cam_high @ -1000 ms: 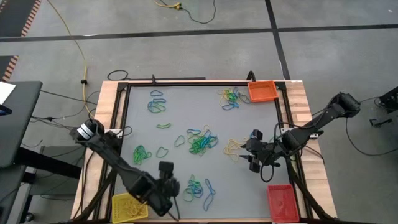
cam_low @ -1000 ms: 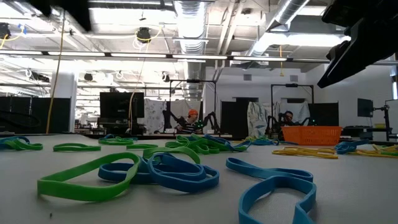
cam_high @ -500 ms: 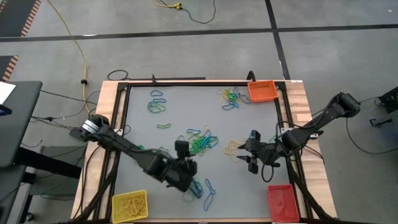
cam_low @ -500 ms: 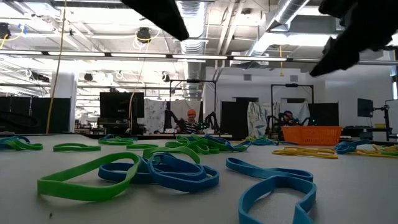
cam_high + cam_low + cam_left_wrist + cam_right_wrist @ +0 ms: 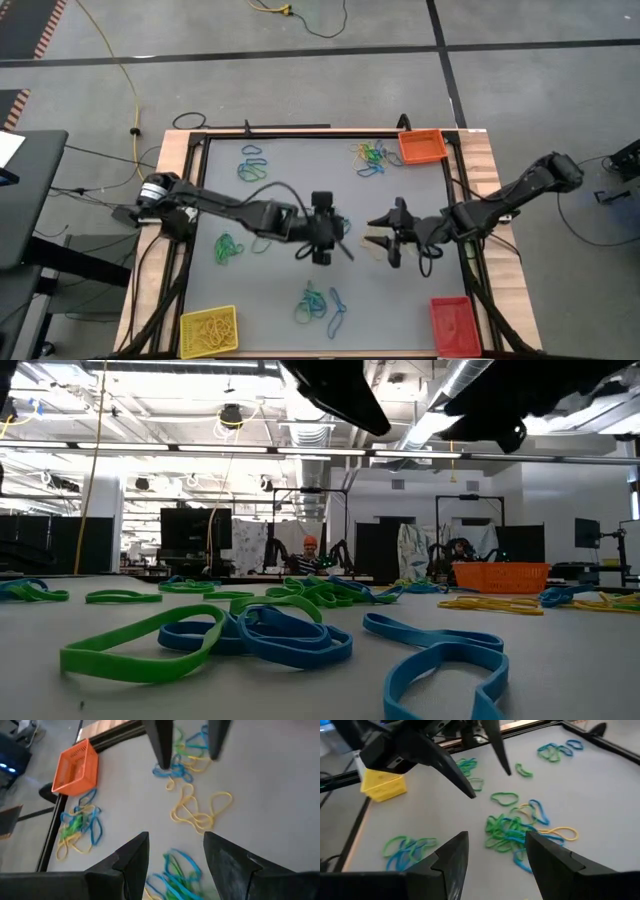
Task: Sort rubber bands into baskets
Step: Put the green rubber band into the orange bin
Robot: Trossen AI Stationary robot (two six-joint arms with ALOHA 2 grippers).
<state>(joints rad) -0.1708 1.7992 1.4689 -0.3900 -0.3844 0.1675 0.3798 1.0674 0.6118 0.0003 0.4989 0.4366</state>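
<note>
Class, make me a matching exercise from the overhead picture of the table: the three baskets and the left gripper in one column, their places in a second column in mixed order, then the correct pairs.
Column one:
1. orange basket
2. yellow basket
3. red basket
4. left gripper

Column two, places in the overhead picture:
A. bottom left corner of the table
B. over the middle pile of rubber bands
C. top right corner of the table
D. bottom right corner of the table

Pairs: 1-C, 2-A, 3-D, 4-B
</note>
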